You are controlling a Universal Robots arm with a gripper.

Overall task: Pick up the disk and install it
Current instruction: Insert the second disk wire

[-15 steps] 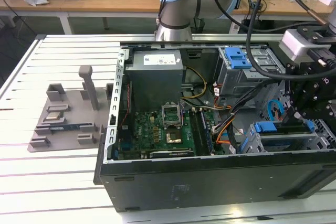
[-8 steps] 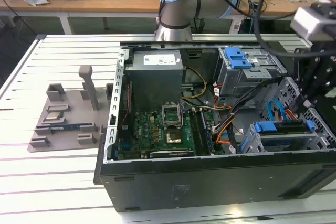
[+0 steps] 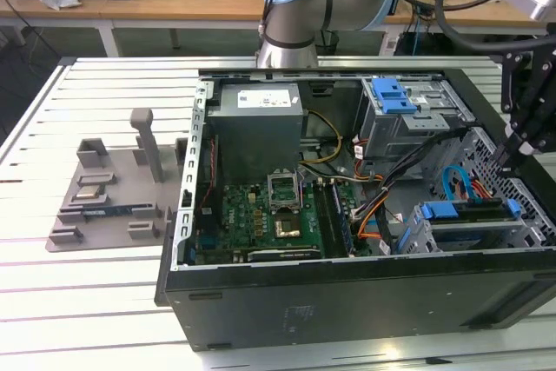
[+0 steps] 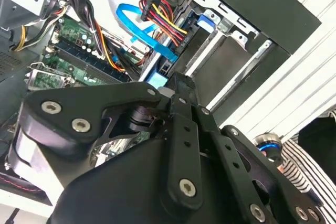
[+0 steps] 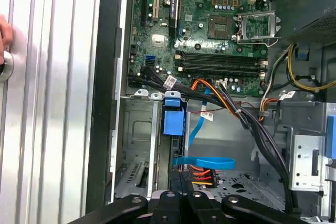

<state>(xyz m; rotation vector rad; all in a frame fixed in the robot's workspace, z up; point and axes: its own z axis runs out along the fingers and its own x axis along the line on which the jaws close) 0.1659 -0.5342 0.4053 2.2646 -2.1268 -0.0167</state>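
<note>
The gripper [image 3: 502,162] is hanging just above the disk [image 3: 469,213], jaws looking pressed together on nothing; the disk is sitting on edge in the case's lower bay, its long axis running across the exterior view

A white slatted table [image 3: 104,301] carries an open computer case [image 3: 347,301] and a grey fixture tray [image 3: 113,197].
</note>
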